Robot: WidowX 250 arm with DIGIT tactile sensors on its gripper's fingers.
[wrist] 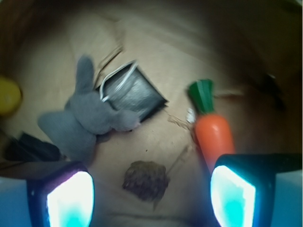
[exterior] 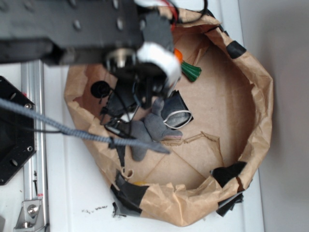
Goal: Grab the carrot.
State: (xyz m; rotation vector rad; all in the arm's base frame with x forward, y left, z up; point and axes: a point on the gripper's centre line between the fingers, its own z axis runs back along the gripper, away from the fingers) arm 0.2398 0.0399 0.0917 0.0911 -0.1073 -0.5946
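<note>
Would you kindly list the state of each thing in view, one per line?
Glossy orange plastic carrot: lying flat, ungrasped, green stem pointing away from the gripper.
Gripper: open, empty, one finger over the carrot's tip.
Grey plush toy: lying against the dark pouch.
Dark square pouch: lying flat.
Brown paper bag: open, rim rolled down.

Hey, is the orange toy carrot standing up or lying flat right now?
Lying flat. In the wrist view the glossy orange plastic carrot rests lengthwise on the brown cardboard floor, its green stem end away from the gripper.

Carrot (wrist: 214, 134) – glossy smooth plastic; grey plush (wrist: 83, 118) – soft matt cloth; bag wall (exterior: 260, 121) – crinkled brown paper
</note>
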